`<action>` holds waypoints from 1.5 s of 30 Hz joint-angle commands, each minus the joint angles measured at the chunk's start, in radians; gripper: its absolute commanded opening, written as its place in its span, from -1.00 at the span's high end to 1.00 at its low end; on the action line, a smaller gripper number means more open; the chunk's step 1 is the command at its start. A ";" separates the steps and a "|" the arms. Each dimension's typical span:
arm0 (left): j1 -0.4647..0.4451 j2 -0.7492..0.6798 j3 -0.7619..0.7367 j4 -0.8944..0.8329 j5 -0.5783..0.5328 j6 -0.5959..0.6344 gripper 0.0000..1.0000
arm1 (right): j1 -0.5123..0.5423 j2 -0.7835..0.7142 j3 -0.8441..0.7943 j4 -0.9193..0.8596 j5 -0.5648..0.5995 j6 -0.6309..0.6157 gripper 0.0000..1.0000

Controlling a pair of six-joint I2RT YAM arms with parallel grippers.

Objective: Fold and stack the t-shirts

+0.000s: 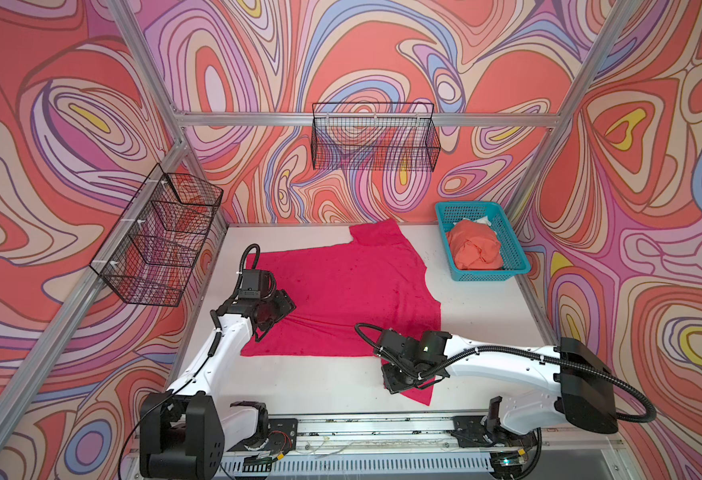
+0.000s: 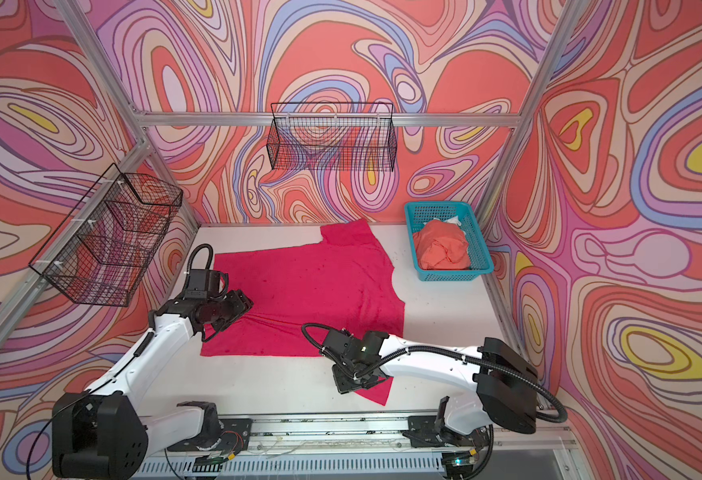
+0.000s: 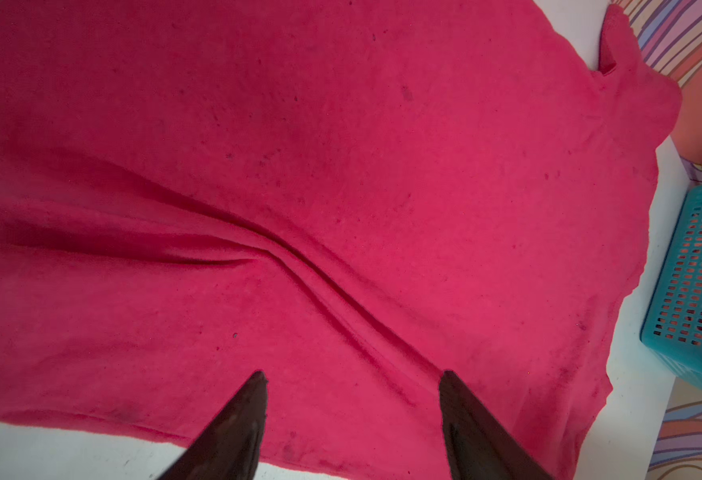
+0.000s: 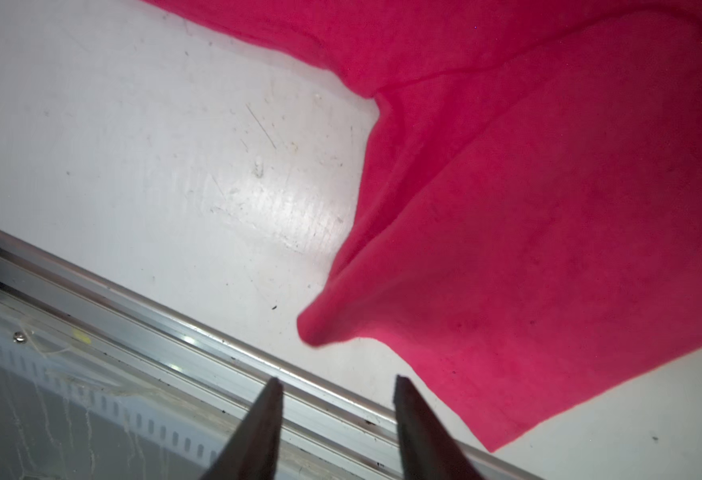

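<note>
A magenta-pink t-shirt (image 1: 349, 291) (image 2: 307, 291) lies spread flat on the white table, with a diagonal crease across it in the left wrist view (image 3: 341, 166). My left gripper (image 1: 264, 330) (image 3: 353, 374) hovers open over the shirt's left side, nothing between its fingers. My right gripper (image 1: 397, 384) (image 4: 336, 380) is open and empty near the table's front edge, just off the corner of one sleeve (image 4: 548, 208) that reaches forward. A crumpled coral-orange t-shirt (image 1: 476, 247) (image 2: 442, 249) sits in the teal basket (image 1: 490, 276) (image 2: 453, 275) at the back right.
Black wire baskets hang on the back wall (image 1: 376, 141) and the left wall (image 1: 158, 241). An aluminium rail (image 1: 382, 424) (image 4: 174, 332) runs along the table's front edge. Bare white table (image 1: 486, 316) lies right of the magenta shirt. The teal basket (image 3: 698, 282) also shows in the left wrist view.
</note>
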 commanded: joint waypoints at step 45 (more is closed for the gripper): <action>0.013 0.199 -0.030 0.014 -0.018 0.072 -0.37 | -0.610 0.250 -0.046 -0.151 0.380 -0.057 -0.16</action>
